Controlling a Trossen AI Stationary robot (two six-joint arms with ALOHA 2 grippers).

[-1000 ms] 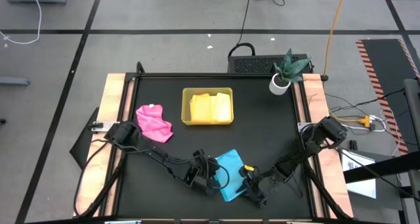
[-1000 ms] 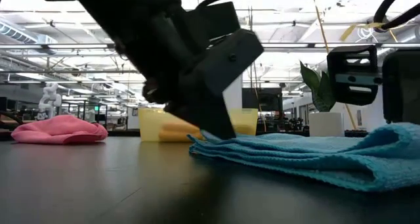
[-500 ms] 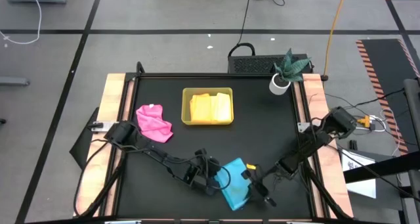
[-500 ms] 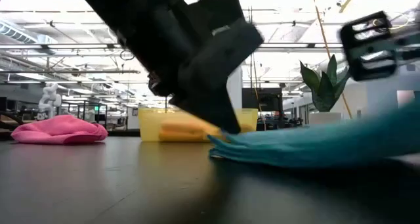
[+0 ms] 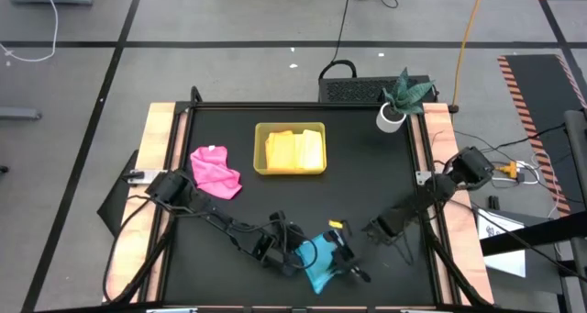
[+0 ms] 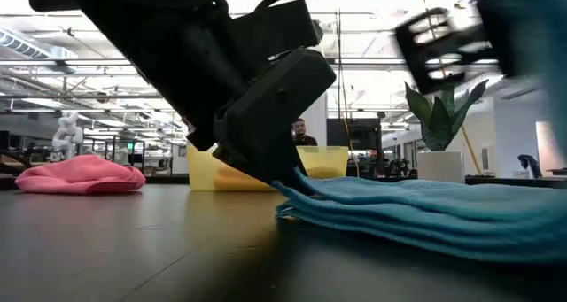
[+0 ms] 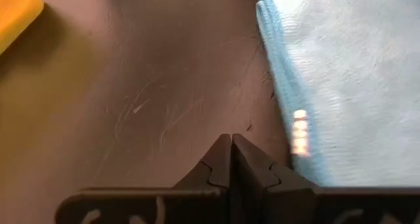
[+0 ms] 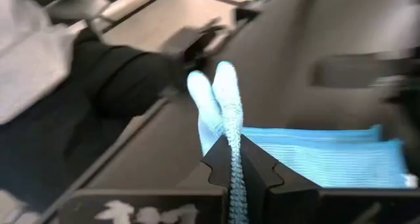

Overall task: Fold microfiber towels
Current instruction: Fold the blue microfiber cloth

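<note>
The black table (image 5: 367, 166) holds a tray (image 5: 290, 149) far off and a pink towel (image 5: 215, 173) at left. Near the front edge, the left gripper (image 5: 292, 251), shut and empty, sits beside the blue towel (image 5: 321, 260). The right gripper (image 8: 234, 175) pinches a towel edge; that thin hold could slip mid-fold, or the pull could drag the layers askew.

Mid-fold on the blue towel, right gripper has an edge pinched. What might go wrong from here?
1. The right gripper is shut on only a thin edge of the blue towel; the edge may slip out mid-fold.
2. The left gripper is shut and rests on the table beside the towel, not on it in the wrist view, so pulling may drag the whole towel.
3. The towel lies near the table's front edge and may slide off.
</note>
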